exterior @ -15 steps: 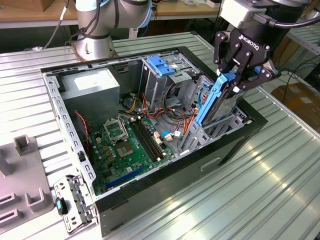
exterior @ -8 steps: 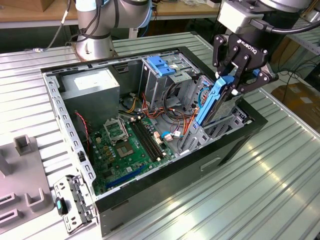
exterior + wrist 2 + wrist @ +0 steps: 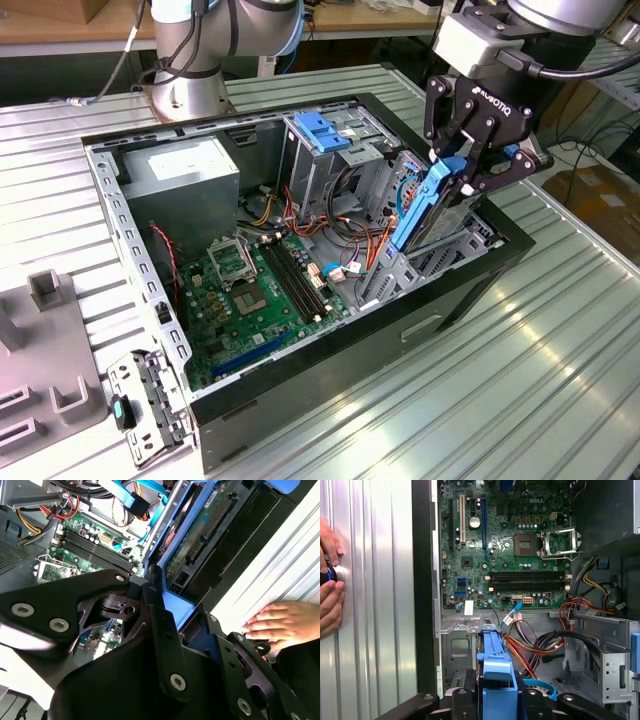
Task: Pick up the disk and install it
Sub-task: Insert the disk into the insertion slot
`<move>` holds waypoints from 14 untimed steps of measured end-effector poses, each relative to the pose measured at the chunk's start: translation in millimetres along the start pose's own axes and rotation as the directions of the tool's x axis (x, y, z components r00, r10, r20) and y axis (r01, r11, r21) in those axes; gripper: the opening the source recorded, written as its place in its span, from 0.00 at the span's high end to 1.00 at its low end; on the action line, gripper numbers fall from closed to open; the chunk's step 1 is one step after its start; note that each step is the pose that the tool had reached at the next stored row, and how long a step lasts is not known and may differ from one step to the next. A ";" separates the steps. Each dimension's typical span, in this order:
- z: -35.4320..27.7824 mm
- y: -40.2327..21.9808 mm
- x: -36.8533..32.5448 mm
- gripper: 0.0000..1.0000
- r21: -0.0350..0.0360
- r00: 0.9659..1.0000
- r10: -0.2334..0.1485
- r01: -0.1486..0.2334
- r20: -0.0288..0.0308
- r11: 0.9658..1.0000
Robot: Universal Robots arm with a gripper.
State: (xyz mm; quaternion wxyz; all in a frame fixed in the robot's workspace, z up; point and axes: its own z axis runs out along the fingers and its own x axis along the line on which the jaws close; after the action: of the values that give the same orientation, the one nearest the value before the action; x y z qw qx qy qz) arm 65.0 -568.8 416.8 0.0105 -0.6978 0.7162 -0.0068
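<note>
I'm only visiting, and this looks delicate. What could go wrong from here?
The disk, held tilted by the gripper, could jam against the metal bay instead of sliding in. Loose orange cables beside it might get pinched. A person's hand rests on the table close by.

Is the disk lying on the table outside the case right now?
No; in the exterior view the hand grips the disk, tilted, with its lower end inside the open case.

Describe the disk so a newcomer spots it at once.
In the open computer case, look toward the exterior view's right. The black claw holds the blue-railed disk there, tilted. The other blue piece, the latch plate, sits atop the grey cage.
</note>
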 end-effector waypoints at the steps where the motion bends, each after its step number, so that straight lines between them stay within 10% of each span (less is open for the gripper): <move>1: 0.0 0.0 0.0 0.63 0.000 1.000 0.000 0.000 0.000 1.000; 9: 1.0 0.0 0.1 0.56 0.001 1.000 0.000 0.000 0.000 1.000; 14: 9.9 0.2 0.6 0.70 0.001 1.000 0.000 0.000 0.000 1.000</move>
State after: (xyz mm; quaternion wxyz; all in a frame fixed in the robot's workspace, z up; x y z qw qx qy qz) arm 65.0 -569.3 406.8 0.0109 -0.6978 0.7162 -0.0074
